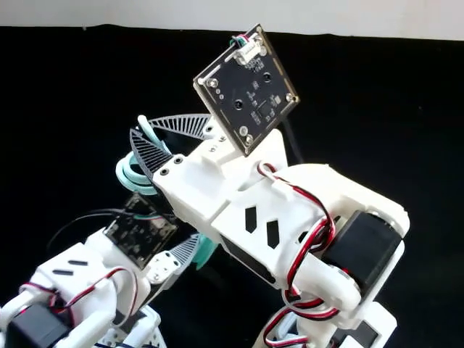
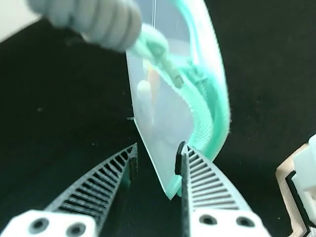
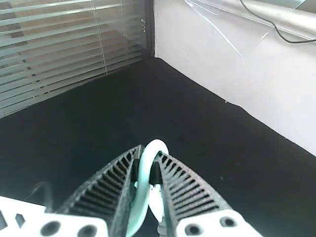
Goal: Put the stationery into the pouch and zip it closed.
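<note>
- Our right gripper (image 3: 149, 151) is clenched on the pouch's loop (image 3: 156, 143), held up off the table (image 3: 98, 113). If we pull hard or at an angle, the thin loop may slide out of the ribbed fingers, and the zip (image 2: 197, 113) would stop where it is.
- Our left gripper (image 2: 158, 148) looks open at the lower corner of the pouch (image 2: 168, 113), which hangs between the two arms. The corner is not held – a sharp tug from the other arm could drag the slick plastic away, and the pouch would swing or drop.
- The stationery (image 2: 144, 94) shows through the clear wall, inside. We cannot tell how far the zip is shut; if a gap is left and the pouch tips, a piece could slip out.
- The arms are close together, so a wide sweep risks a knock between them.
</note>
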`<state>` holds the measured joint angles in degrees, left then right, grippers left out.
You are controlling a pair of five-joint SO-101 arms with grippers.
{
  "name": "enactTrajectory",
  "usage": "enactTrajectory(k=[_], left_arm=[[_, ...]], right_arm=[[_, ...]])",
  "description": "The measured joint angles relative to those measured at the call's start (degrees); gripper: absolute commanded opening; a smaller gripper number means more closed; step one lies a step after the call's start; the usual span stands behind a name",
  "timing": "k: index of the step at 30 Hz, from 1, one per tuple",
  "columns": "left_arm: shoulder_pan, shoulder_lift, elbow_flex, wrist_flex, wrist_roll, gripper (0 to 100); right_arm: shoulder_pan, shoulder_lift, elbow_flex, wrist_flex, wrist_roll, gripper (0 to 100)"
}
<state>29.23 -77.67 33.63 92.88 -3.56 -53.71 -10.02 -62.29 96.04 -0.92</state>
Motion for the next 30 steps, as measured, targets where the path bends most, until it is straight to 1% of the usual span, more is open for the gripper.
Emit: enactTrajectory(k=[4,10,16,20,26,30], left_arm=[[0.0,0.0,-6.07,1.23,0.0,16],[0.0,-0.09,-13.36,5.01,0.0,16],[0.0,-0.09,-11.87,5.19,0.0,16],[-0.18,-0.09,-11.69,4.22,0.0,16],[-11.78,-0.09,-11.69,2.11,0.0,16],[-15.91,-0.09,-11.69,1.93,0.0,16]], right_arm=[[0.0,1.41,-2.64,0.0,0.0,0.5],[0.0,9.14,-12.22,0.0,0.0,0.5],[0.0,14.42,-24.18,1.67,0.0,0.5],[-0.09,14.42,-28.13,3.43,0.0,0.5],[-0.09,14.51,-28.84,4.31,0.0,0.5],[-0.09,14.51,-28.84,4.31,0.0,0.5]])
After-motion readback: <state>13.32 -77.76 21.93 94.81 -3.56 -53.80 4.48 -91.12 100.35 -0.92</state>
